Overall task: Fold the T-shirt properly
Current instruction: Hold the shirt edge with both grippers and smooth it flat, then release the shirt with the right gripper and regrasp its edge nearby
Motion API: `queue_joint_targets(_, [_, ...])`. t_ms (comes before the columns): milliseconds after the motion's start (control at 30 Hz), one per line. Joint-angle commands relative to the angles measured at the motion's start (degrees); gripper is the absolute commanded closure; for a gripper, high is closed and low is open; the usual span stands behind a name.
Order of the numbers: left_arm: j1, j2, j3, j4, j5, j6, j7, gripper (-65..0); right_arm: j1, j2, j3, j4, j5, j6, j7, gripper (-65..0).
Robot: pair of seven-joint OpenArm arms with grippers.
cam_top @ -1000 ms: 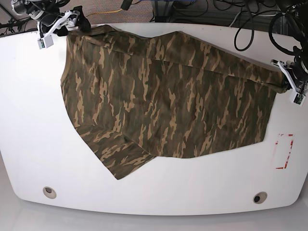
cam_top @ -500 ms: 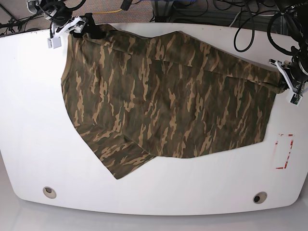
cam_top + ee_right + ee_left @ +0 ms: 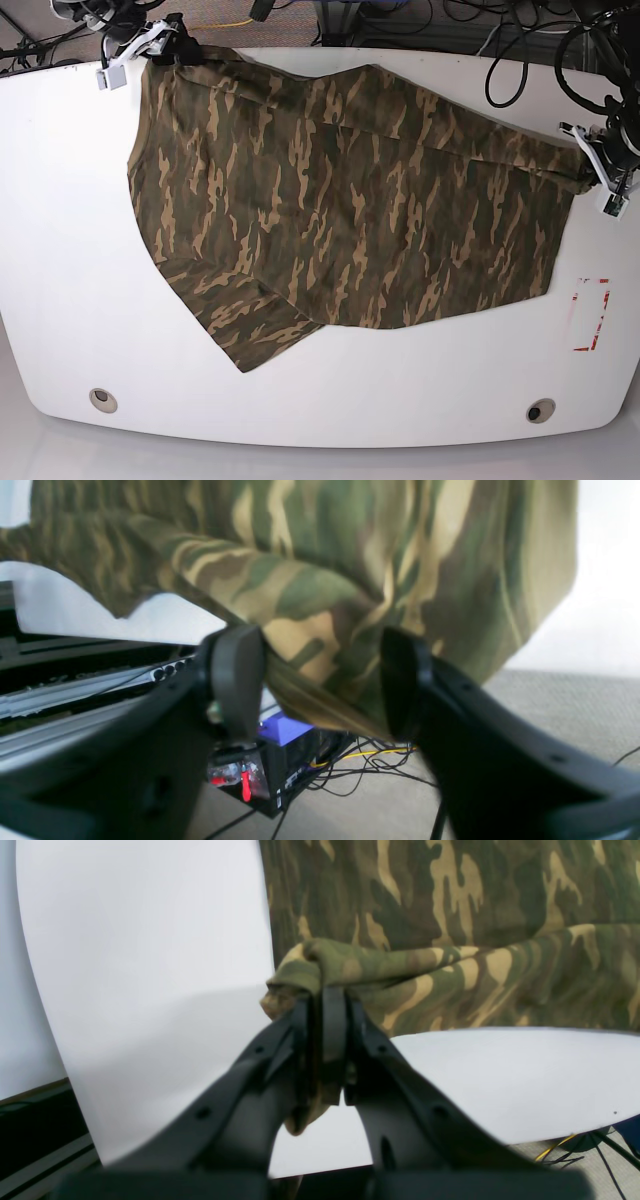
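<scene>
White laminate makes up the counter (image 3: 70,250), a broad rounded slab with a round hole near each front corner and a red-marked label (image 3: 590,314) at about 4 o'clock. I see the T-shirt (image 3: 340,200) spread flat across the middle of it, one sleeve pointing toward 7 o'clock. My left claw (image 3: 325,1005) is clenched on a bunched corner of the cloth at the counter's 3 o'clock edge. My right claw (image 3: 320,680) sits at the 11 o'clock corner; its fingers (image 3: 237,675) stand apart on either side of a hanging fold of the T-shirt, and I cannot tell whether they grip it. Beyond the far edge I see grey carpet (image 3: 550,705), tangled black cables (image 3: 520,40), a yellow cable and a blue-topped box (image 3: 285,730).
</scene>
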Motion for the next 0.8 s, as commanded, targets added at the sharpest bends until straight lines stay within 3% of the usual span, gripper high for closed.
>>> queue_joint_targets(0, [-0.4, -1.1, -0.3, 0.7, -0.2, 0.1, -0.9, 0.0, 0.0, 1.0, 0.2, 1.1, 1.2, 0.1, 0.9, -23.8])
queue_joint_targets(133, [-0.5, -1.1, -0.2, 0.7, -0.2, 0.1, -0.9, 0.0, 1.5, 2.7, 0.1, 1.1, 1.2, 0.1, 0.9, -2.7])
queue_joint_targets(200, [-0.6, -1.1, -0.2, 0.7, -0.2, 0.1, -0.9, 0.0, 2.2, 3.7, 0.1, 1.1, 1.2, 0.1, 0.9, 0.0])
queue_joint_targets(433, [-0.4, -1.1, -0.6, 0.8, -0.5, 0.1, -0.9, 0.0, 1.5, 7.1, 0.4, 1.4, 3.3, 0.1, 0.9, 0.0])
queue_joint_targets(600, [-0.8, -0.8, -5.8, 0.8, -3.1, 0.1, -0.9, 0.0, 0.1, 10.5, 0.5, 1.3, 8.5, 0.1, 0.4, 0.0])
queue_joint_targets(767, [-4.0, 2.4, -5.8, 0.8, -4.0, 0.1, -0.9, 0.0, 2.1, 12.3, 0.2, 1.0, 8.8, 0.1, 0.4, 0.0])
